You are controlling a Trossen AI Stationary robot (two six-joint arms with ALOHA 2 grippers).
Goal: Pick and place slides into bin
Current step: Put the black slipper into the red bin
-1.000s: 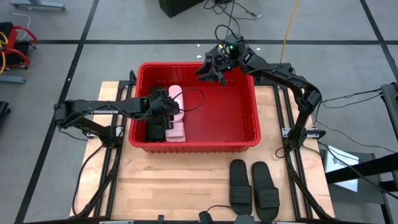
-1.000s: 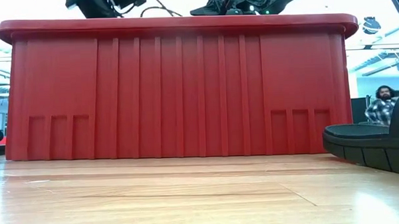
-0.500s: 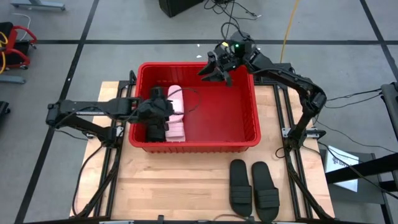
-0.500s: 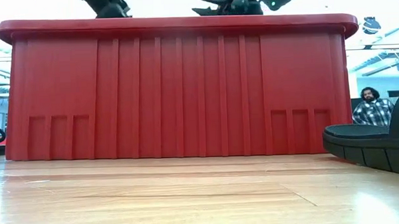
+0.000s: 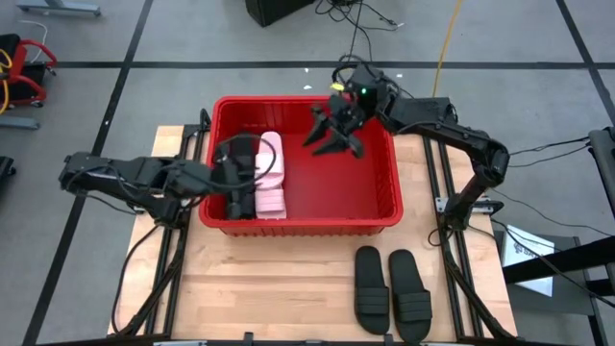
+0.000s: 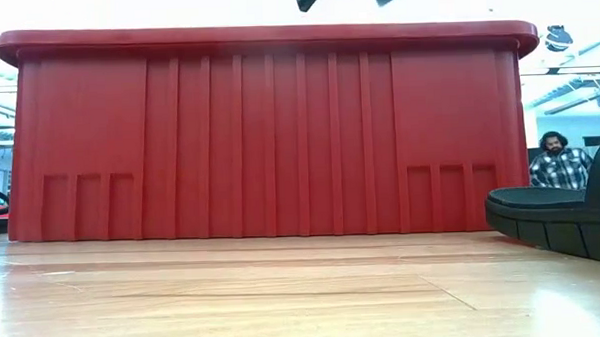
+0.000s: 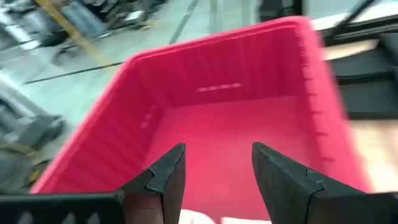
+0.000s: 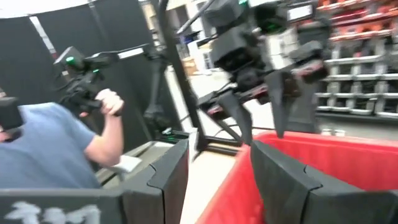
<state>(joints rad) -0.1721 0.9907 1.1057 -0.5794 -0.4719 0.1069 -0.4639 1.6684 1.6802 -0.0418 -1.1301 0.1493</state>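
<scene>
Your left hand [image 5: 240,178] hangs released above the bin's [image 5: 380,223] left end, over a black slide [image 5: 240,204] and pale pink slide [image 5: 272,178]; only the high view shows these whole. Your right hand [image 5: 332,130], fingers also spread, hovers inside the far rim. Two black slides [image 5: 392,293] lie on the worktop [image 5: 240,288]. The right wrist and low views each show a person [image 8: 46,146]. No writing is legible.

Even overhead light, soft shadows; background above the bin [image 6: 265,35] rim blown out; both wrist views motion-blurred.
</scene>
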